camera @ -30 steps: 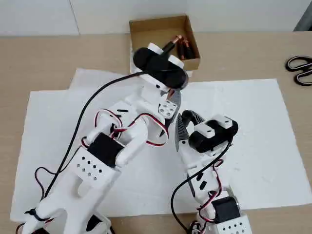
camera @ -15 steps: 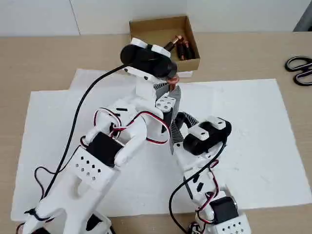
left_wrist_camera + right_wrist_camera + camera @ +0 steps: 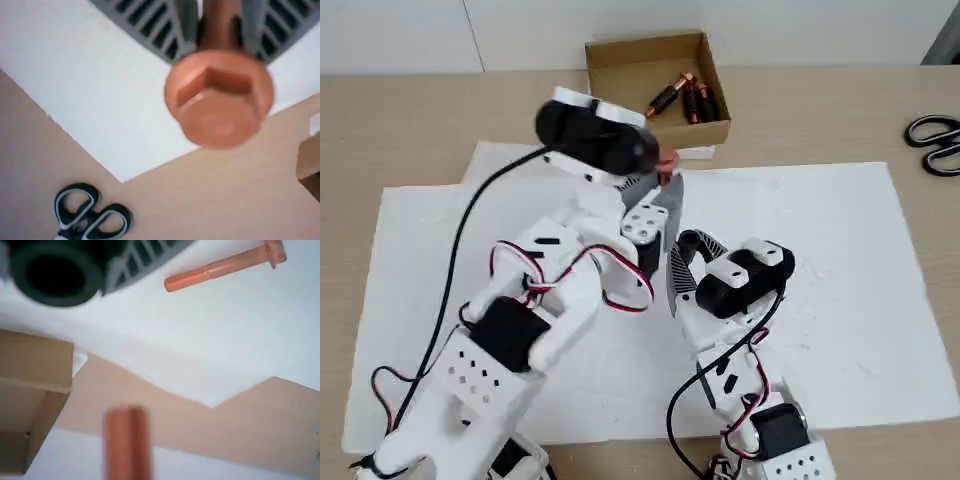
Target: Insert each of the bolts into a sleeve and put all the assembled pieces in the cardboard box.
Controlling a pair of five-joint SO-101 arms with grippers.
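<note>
Copper bolt is pinched in your left gripper's jaws, head toward the wrist camera, held over the white sheet just short of the cardboard box. The dark sleeve sits in your right gripper, whose jaws look closed on it, just beside the left one. This pair isn't mated yet, by my read. The box already holds a few assembled pieces on its right side in the high view. One loose bolt lies flat on the sheet; I can't tell if a spare sleeve is around. What's left, as I judge it: join this pair, drop it in, then deal with the loose bolt. For room, the two grippers are close together mid-sheet with little slack between them. The box's near wall is right ahead of the left gripper, so clear it before lowering. There's open sheet to the right. Scissors lie at the far right of the counter, well apart.
</note>
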